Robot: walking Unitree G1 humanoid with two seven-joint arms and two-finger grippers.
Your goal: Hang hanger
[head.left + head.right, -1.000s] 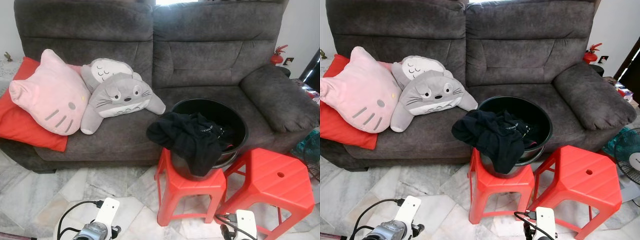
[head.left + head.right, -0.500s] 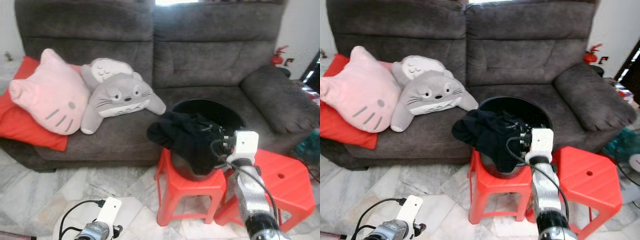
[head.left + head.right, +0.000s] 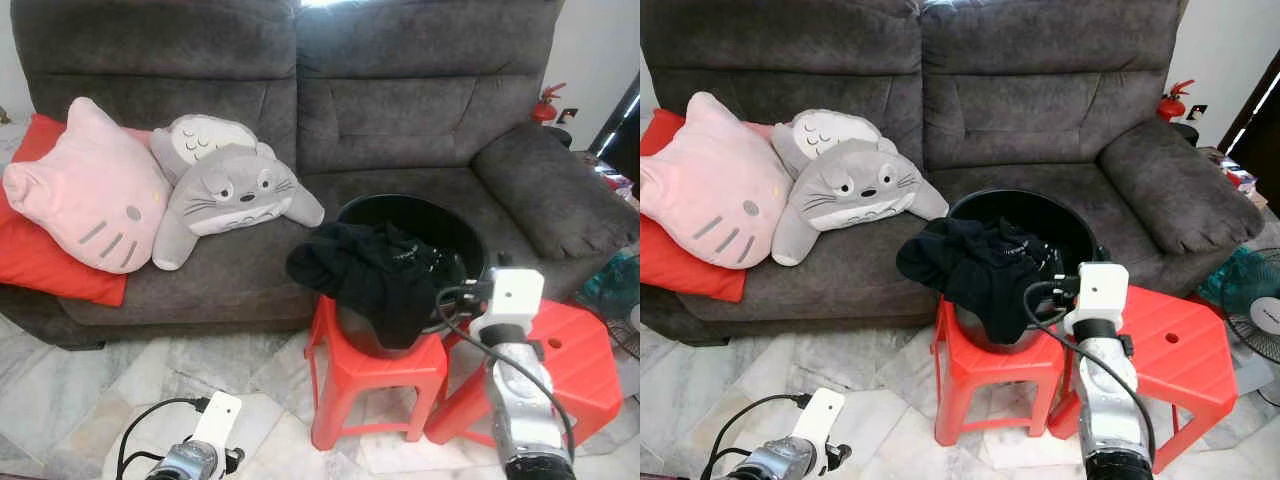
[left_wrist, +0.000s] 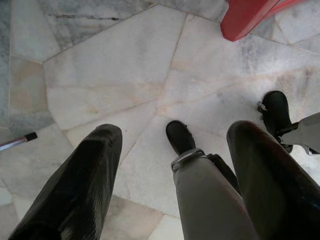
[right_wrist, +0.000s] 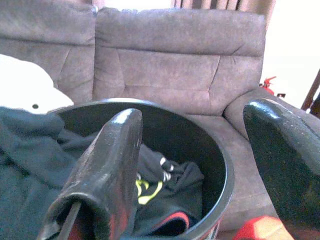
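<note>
We see a matt grey fabric sofa (image 3: 400, 110), a glossy black plastic tub (image 3: 1060, 225) holding soft black cloth (image 3: 370, 275), smooth shiny red plastic stools (image 3: 375, 375), plush pink and grey cushions (image 3: 90, 190), and a polished, veined pale marble floor (image 4: 110, 75).

Silver cylindrical right arm (image 3: 1108, 420) with looping black cable and white box camera at its wrist, left arm (image 3: 185, 462) at 7 o'clock likewise, glossy black tapered fingers (image 5: 107, 165), grey legs, black feet.
</note>
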